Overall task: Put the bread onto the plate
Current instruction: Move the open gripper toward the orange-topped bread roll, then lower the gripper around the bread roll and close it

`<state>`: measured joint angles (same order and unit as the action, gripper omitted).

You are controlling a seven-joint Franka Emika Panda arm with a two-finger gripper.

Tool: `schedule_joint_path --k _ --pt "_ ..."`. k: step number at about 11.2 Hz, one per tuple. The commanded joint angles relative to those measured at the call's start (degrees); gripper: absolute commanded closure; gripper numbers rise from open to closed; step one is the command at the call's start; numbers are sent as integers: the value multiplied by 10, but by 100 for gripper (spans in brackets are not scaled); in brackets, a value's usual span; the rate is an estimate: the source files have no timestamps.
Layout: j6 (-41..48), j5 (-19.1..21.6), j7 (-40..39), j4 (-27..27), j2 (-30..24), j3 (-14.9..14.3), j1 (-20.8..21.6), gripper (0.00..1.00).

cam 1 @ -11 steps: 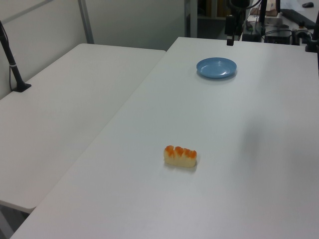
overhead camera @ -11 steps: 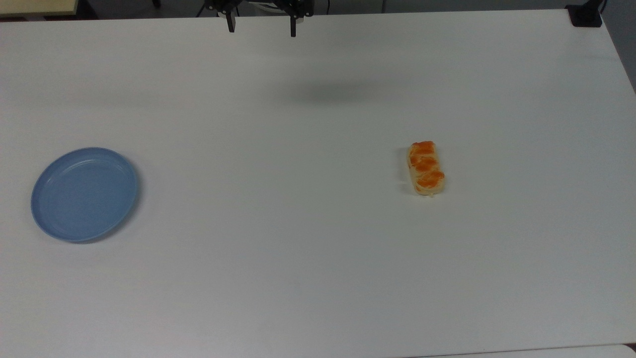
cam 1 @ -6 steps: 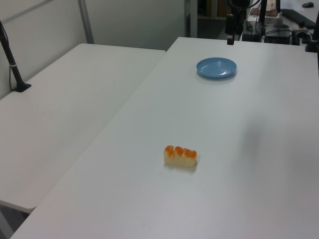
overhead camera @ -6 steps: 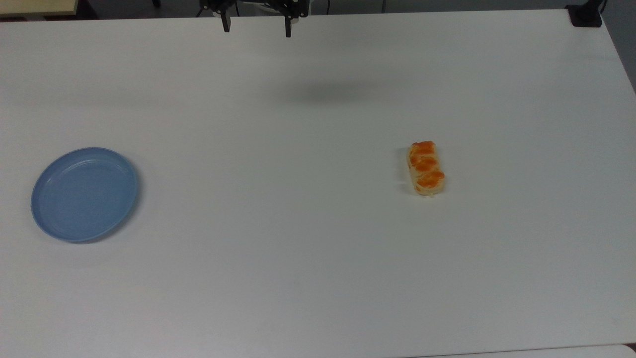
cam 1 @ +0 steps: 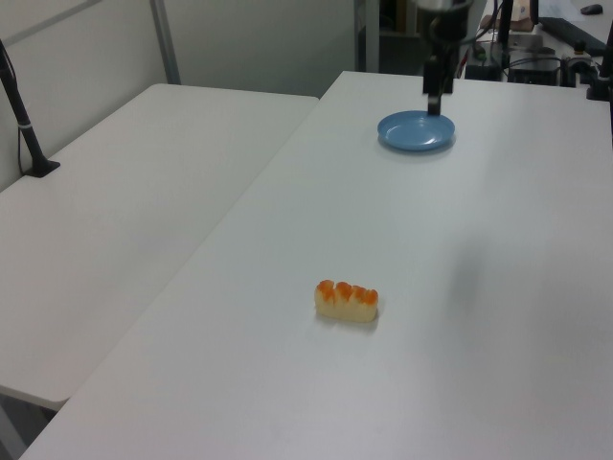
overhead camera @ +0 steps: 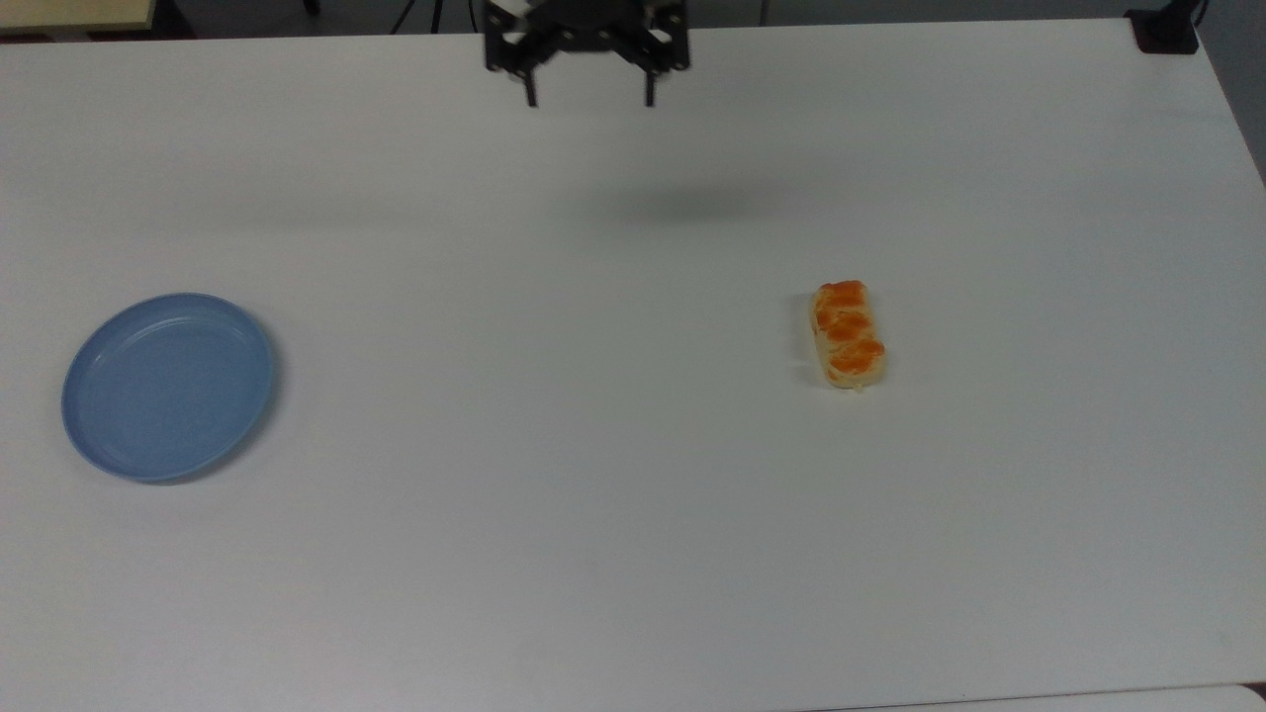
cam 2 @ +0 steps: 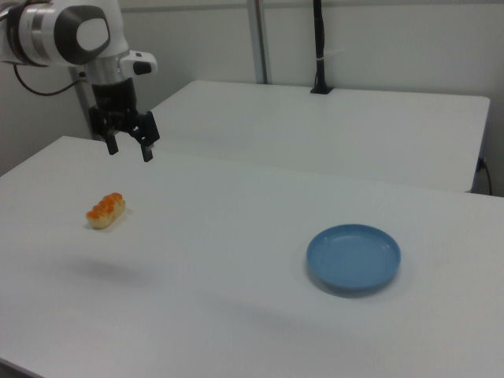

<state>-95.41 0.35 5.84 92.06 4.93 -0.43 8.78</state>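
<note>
Approach stage, nothing grasped yet. We see the black two-finger gripper [overhead camera: 590, 99] raised above the white desk [overhead camera: 633, 554] near its far edge in the top view, fingers spread apart and empty. The small oblong pale-tan bread with glossy orange lumps [overhead camera: 848, 334] lies towards the top view's right edge; the round light-blue shallow plate [overhead camera: 168, 386] sits bare, well apart, near the top view's left edge. We judge the next move must carry the gripper over the bread, straddling its narrow width

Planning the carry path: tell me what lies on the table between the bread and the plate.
Nothing. In the top view the white table is bare between the bread and the plate; the right view shows the same stretch bare.
</note>
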Motion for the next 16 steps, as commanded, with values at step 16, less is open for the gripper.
schedule_joint_path --k 16 --pt "-358 -68 247 -21 286 -5 215 20"
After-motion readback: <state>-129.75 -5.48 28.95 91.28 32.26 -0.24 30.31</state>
